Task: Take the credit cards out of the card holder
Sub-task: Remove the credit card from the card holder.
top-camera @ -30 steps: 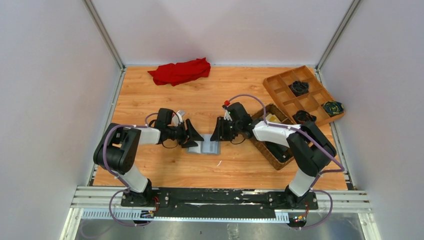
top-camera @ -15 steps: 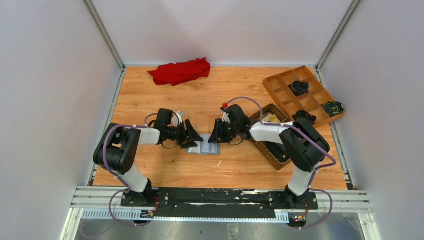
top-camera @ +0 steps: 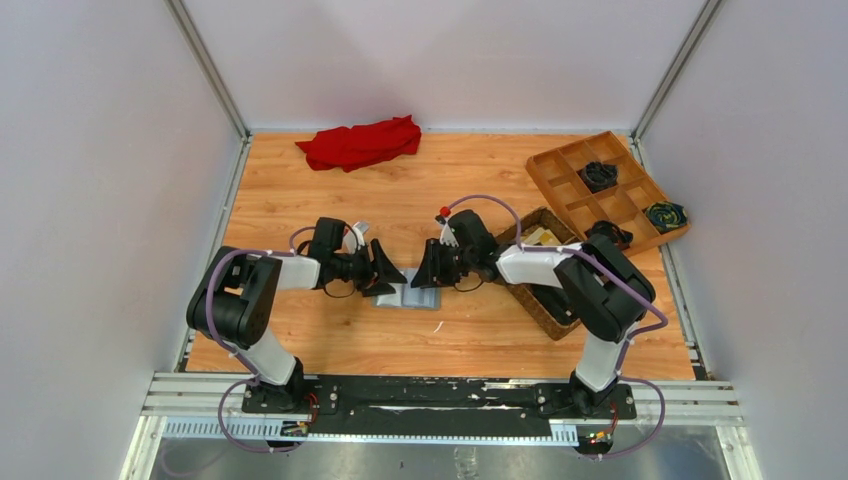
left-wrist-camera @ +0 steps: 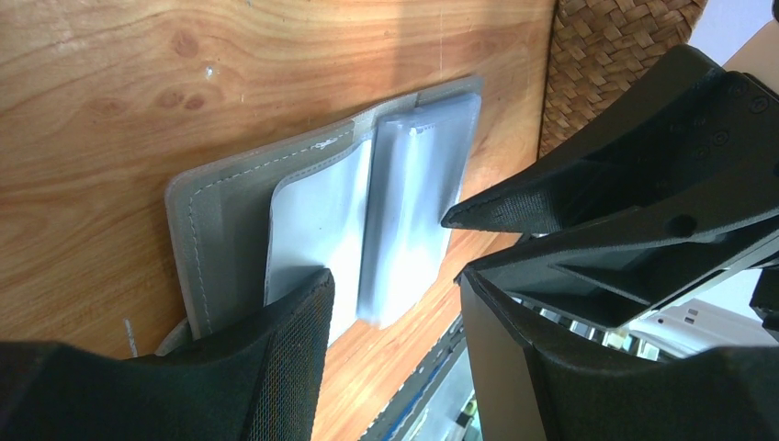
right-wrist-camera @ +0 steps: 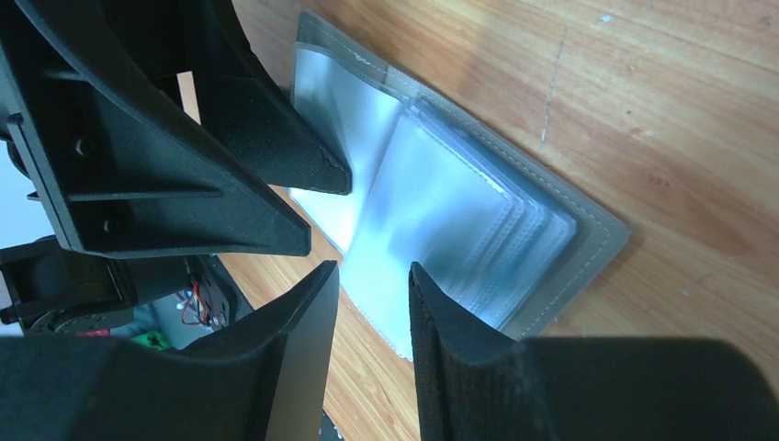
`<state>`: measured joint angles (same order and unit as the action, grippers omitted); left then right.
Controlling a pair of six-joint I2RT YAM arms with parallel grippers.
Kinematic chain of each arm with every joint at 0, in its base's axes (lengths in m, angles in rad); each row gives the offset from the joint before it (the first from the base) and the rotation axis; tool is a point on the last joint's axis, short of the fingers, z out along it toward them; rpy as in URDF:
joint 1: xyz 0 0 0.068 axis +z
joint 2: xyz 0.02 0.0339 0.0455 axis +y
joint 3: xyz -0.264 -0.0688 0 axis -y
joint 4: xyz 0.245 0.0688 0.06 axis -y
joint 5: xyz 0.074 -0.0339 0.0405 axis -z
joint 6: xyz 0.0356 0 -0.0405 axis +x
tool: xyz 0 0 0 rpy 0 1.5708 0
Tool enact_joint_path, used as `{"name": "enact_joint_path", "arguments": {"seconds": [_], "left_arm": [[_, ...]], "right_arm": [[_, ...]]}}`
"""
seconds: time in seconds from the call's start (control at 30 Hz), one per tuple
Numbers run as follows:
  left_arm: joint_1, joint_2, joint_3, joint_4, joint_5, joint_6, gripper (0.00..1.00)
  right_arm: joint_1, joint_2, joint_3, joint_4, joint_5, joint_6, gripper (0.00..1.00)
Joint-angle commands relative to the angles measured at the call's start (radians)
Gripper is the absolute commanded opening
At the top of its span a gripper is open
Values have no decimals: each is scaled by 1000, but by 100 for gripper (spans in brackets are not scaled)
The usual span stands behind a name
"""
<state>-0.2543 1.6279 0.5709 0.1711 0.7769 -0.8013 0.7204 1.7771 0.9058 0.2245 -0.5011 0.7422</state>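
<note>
The card holder (top-camera: 416, 297) lies flat and open just below both sets of jaws. Left gripper (left-wrist-camera: 395, 280): jaws parted, empty, one tip at its near leaf. Right gripper (right-wrist-camera: 372, 271): jaws narrowly parted, empty, nearer the clear sleeves (right-wrist-camera: 450, 220), whose free edge points into the gap. No credit cards are visible.

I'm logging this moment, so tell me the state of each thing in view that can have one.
card holder, lying open, clear sleeves up, no card showing.
left hand, open, one finger over the holder.
right hand, open narrowly over the sleeves.
red cloth, crumpled.
wooden tray, some compartments filled.
</note>
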Motion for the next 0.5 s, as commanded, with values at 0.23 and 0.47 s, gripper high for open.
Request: {"name": "enact_joint_path", "arguments": {"seconds": [0.23, 0.47], "left_arm": [[9, -101, 6, -6, 6, -25, 59], [20, -193, 28, -17, 22, -52, 59]], "right_arm": [[17, -10, -4, 64, -18, 13, 38], [12, -94, -46, 19, 66, -11, 38]]}}
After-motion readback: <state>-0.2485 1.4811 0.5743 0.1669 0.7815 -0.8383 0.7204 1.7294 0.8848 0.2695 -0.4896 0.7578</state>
